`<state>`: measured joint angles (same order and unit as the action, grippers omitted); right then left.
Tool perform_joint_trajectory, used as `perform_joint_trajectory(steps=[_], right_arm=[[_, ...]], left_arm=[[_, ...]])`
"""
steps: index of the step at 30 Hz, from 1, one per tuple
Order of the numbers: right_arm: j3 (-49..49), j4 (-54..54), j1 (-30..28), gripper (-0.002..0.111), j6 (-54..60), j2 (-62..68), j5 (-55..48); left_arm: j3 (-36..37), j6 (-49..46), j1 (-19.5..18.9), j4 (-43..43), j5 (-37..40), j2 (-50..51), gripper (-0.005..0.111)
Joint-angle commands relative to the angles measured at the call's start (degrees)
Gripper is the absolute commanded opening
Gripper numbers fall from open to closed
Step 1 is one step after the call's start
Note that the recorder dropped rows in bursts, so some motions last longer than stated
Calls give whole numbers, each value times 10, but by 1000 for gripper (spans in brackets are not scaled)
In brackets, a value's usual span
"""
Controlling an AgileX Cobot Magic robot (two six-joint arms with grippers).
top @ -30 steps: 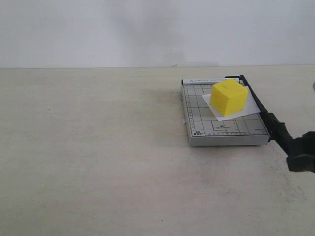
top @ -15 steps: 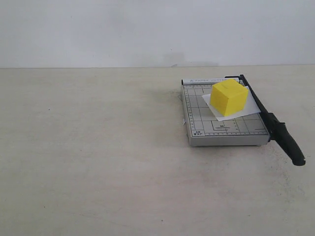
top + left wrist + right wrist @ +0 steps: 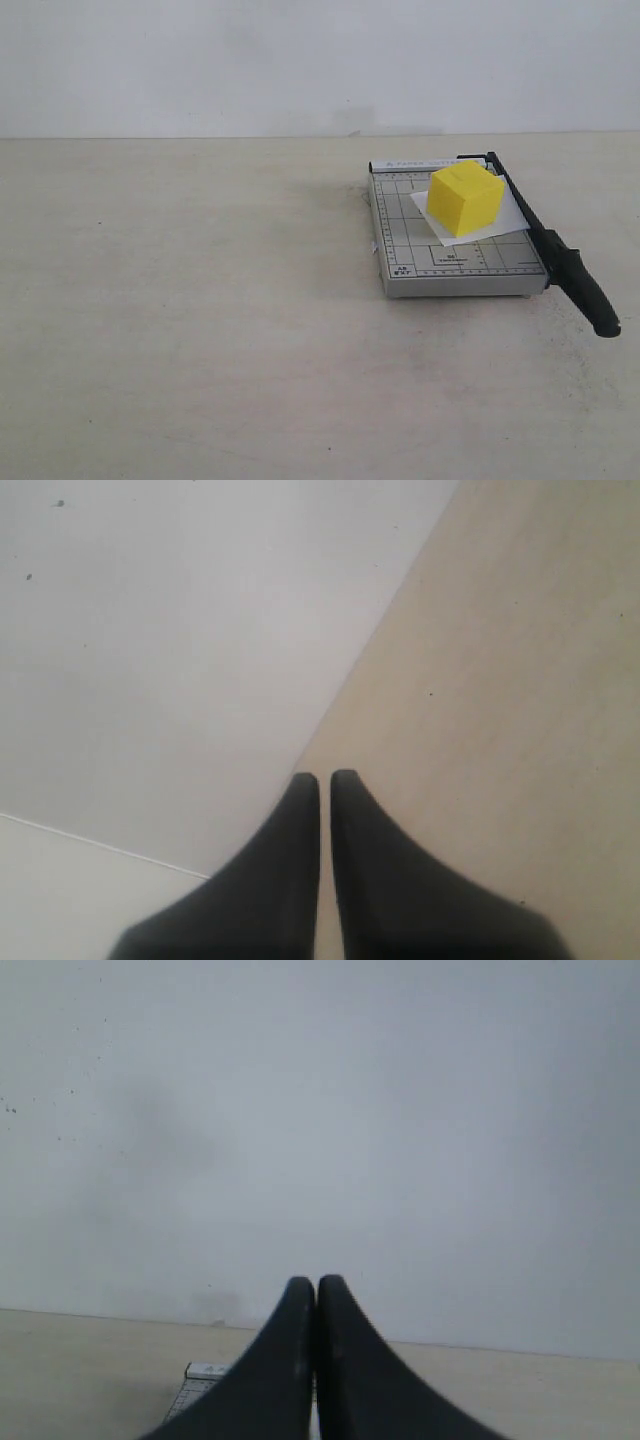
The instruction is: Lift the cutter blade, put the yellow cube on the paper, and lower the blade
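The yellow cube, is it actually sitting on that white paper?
Touching. The exterior view shows the yellow cube resting flat on the white paper. The paper's edges stick out around the cube's base, with no gap between them.

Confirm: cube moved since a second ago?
No. The cube keeps the same spot on the paper, near the board's far right corner.

We saw bright, soft, even light. The trimmer board (image 3: 400,240) cast only a faint shadow to its left. The left gripper (image 3: 325,780) and right gripper (image 3: 317,1282) looked dark and blurred near the lens.
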<state>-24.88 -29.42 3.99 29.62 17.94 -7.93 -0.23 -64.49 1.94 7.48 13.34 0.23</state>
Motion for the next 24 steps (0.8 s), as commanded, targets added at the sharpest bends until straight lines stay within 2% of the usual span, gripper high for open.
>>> perform_joint_trajectory(steps=[1, 5, 11, 14, 17, 19, 20, 24], right_arm=[[5, 29, 1, 0, 10, -1, 11], [48, 53, -14, 0, -12, -6, 41], [222, 104, -83, 0, -150, -73, 112], [249, 164, -118, 0, -218, -116, 109], [249, 271, -127, 0, -328, -137, -2], [249, 301, -120, 0, -385, -143, -85], [249, 299, -120, 0, -383, -143, -116], [249, 299, -120, 0, -319, -146, -96]], left_arm=[[2, 1, -2, 2, 1, 1, 4], [2, 1, -2, 2, 1, 1, 4], [2, 1, -2, 2, 1, 1, 4], [2, 1, -2, 2, 1, 1, 4], [2, 1, -2, 2, 1, 1, 4], [2, 1, -2, 2, 1, 1, 4], [2, 1, -2, 2, 1, 1, 4], [2, 1, -2, 2, 1, 1, 4]])
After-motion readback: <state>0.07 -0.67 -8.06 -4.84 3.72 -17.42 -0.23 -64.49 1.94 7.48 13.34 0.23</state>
